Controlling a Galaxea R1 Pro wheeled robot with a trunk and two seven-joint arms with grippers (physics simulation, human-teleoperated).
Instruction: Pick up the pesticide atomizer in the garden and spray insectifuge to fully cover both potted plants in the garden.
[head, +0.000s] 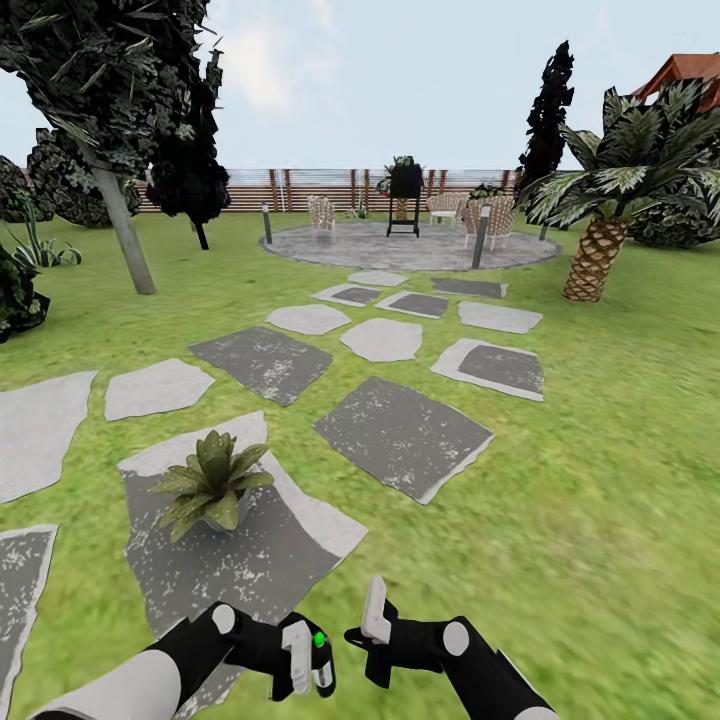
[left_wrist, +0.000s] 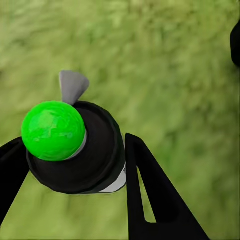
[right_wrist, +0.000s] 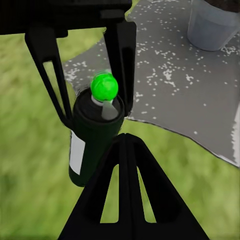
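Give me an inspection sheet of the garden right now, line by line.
Surface: lawn with stepping stones.
Job's things: atomizer in the left gripper; one potted plant on a stone just ahead.
Clutter: nothing seen.
Grippers: left shut on the atomizer; right gripper beside it, state unclear.
Cables: nothing seen.
Surroundings: patio with chairs, fence, palm, trees.

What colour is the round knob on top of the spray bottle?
Bright green knob, clearest in the left wrist view.
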